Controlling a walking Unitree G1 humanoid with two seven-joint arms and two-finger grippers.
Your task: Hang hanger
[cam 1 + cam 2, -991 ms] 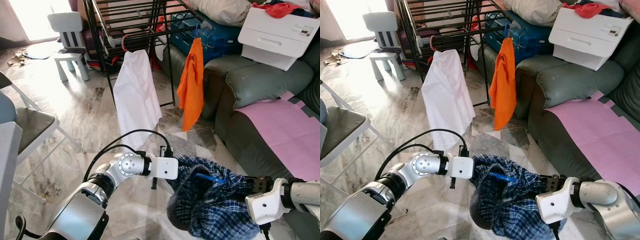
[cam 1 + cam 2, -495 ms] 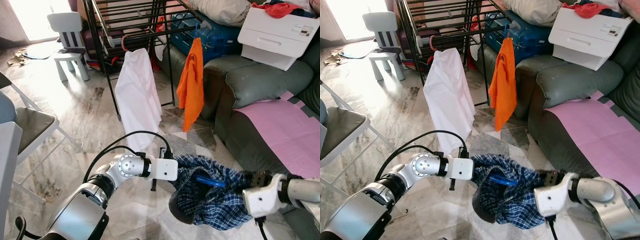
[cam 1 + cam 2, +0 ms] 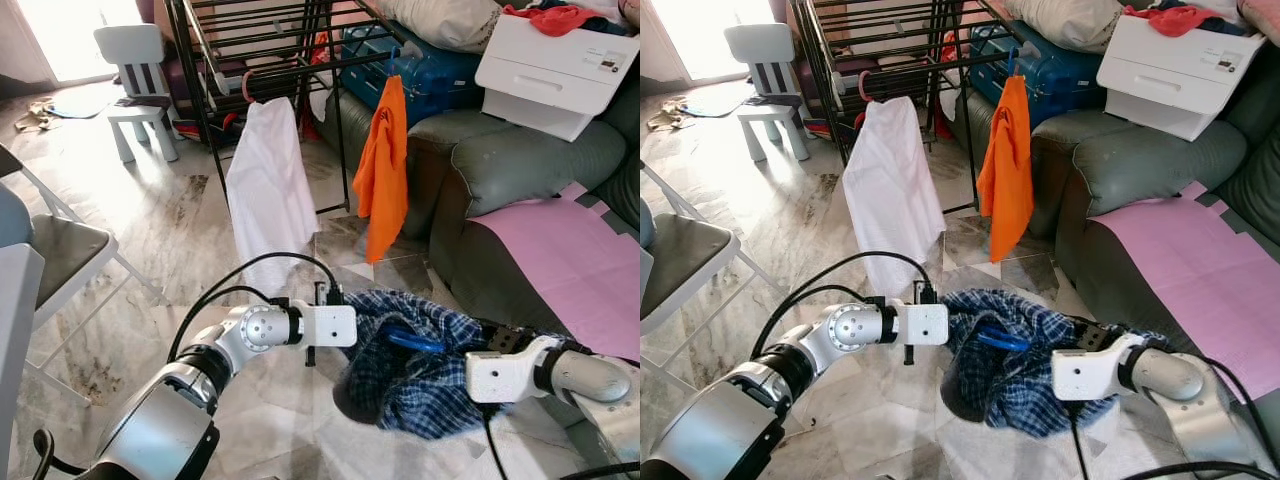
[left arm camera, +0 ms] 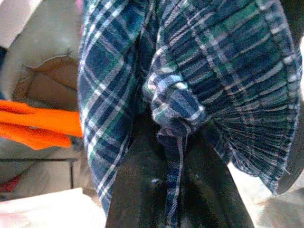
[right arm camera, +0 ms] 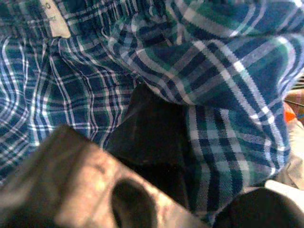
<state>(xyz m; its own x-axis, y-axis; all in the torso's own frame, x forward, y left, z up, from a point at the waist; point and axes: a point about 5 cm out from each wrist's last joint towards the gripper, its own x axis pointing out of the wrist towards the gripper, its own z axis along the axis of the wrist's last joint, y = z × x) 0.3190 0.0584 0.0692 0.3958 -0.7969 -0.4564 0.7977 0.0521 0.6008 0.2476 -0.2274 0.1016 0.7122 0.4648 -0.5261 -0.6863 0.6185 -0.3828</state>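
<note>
Both arms held low over the marble floor (image 3: 150,230), a blue plaid garment (image 3: 420,365) bunched between them with a blue hanger (image 3: 408,341) inside. Left hand (image 4: 173,142) clenched on a fold of plaid. Right hand (image 5: 156,142) clamped on the cloth. Drying rack (image 3: 260,40) stands well beyond, white shirt (image 3: 268,185) and orange garment (image 3: 383,170) hanging.

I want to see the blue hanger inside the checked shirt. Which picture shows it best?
The left eye view: the blue hanger pokes out of the plaid shirt held between the left gripper and right gripper. The right eye view shows it similarly. In both wrist views, plaid cloth covers it.
</note>
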